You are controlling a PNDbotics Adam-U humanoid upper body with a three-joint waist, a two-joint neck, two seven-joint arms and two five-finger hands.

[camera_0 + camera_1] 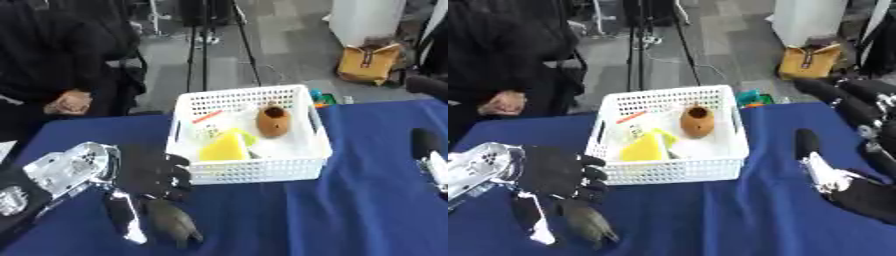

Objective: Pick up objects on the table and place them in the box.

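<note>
A blue-clothed table (367, 210) fills the lower half of the view. At its centre stands a white perforated basket (254, 170), the box for this task, within reach of both arms. Inside lie a brown rounded object (273, 121), a yellow wedge (225, 148) and a pale packet with a red strip (207, 117). At lower left the left hand (153, 172) hovers open near a dark grey object (172, 222), probably the next item to lift. The right hand (829, 175) rests idle at the right, fingers straight.
</note>
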